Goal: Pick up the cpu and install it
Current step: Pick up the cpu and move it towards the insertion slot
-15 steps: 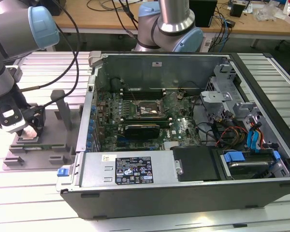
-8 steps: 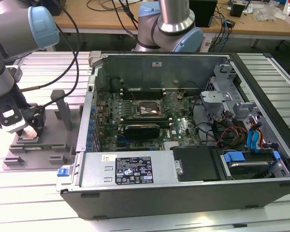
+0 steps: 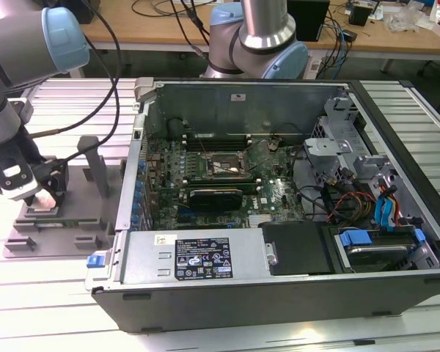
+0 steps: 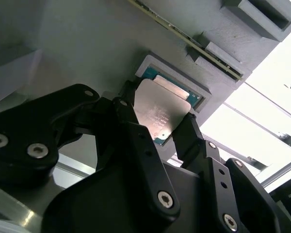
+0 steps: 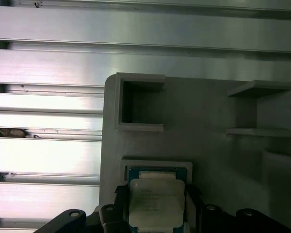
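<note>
The gripper (image 3: 44,194) hangs over the grey tray (image 3: 59,238) at its end on the exterior view's left, well apart from the open computer case (image 3: 279,271) and the black socket (image 3: 224,165) on the board inside it.

In both wrist views the cpu (image 4: 161,109) (image 5: 153,204) lies between the two black fingers (image 4: 186,133), which press against two opposite side edges of it. The gripper (image 4: 158,114) looks clamped on the cpu. The chip is at a square recess (image 5: 157,163) near one edge of the tray (image 5: 208,126), the edge bordering the slatted metal table (image 5: 48,155). It seems to sit flat in the recess.

As a judgement, the cpu should handle as a light, thin, rigid plate that will not bend or sag in the grip. Its silver top is smooth, and the thin rim gives the fingers little to bite on, so it could slip or twist if squeezed unevenly. The underside is likely delicate, and so are the corners. The sound hold is the one shown: on two opposite side edges, centred, with the faces left untouched. A firm but modest squeeze should be enough for so little weight.
</note>
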Action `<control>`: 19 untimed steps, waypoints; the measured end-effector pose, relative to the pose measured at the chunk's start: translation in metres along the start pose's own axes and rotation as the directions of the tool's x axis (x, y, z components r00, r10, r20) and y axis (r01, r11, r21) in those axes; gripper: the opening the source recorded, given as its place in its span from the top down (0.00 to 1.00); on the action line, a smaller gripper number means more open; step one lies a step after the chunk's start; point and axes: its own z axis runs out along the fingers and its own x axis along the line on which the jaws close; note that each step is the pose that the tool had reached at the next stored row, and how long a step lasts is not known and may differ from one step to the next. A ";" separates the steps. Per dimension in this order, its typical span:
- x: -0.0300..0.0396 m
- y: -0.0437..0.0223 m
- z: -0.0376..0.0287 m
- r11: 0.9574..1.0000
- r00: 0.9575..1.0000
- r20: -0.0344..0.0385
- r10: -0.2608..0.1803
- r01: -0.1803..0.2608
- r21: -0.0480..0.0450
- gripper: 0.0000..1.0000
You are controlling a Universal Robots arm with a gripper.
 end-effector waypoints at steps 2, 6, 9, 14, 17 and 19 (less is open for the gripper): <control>0.0001 -0.0001 0.0020 1.000 1.000 0.000 0.000 0.000 0.000 0.45; 0.0001 -0.0001 0.0033 1.000 1.000 0.000 0.000 0.000 0.000 0.45; 0.0000 0.0009 0.0036 1.000 1.000 0.000 0.000 0.000 0.000 0.45; 0.0000 0.0016 0.0036 1.000 1.000 0.000 0.000 0.000 0.000 0.45; -0.0001 0.0020 0.0013 1.000 1.000 0.001 0.000 0.000 -0.001 0.45; -0.0002 0.0020 -0.0030 1.000 1.000 0.001 0.000 0.000 -0.001 0.45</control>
